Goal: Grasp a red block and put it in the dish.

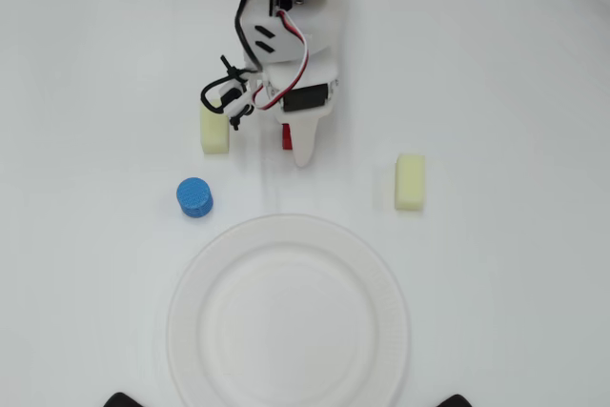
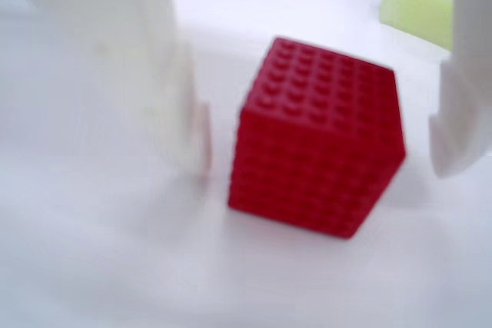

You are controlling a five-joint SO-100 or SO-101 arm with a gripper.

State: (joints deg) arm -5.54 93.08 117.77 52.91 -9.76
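Red block (image 2: pixel 317 137): one, between spread claw (image 2: pixel 323 140) fingers, untouched. Two yellow blocks (image 1: pixel 410 182), one blue cylinder (image 1: pixel 194 197), one dish (image 1: pixel 191 331).

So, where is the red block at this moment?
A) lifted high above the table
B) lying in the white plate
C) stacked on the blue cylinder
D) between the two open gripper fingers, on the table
D: in the wrist view the red block sits on the table with a gripper finger on each side, gaps visible, not yet clamped.
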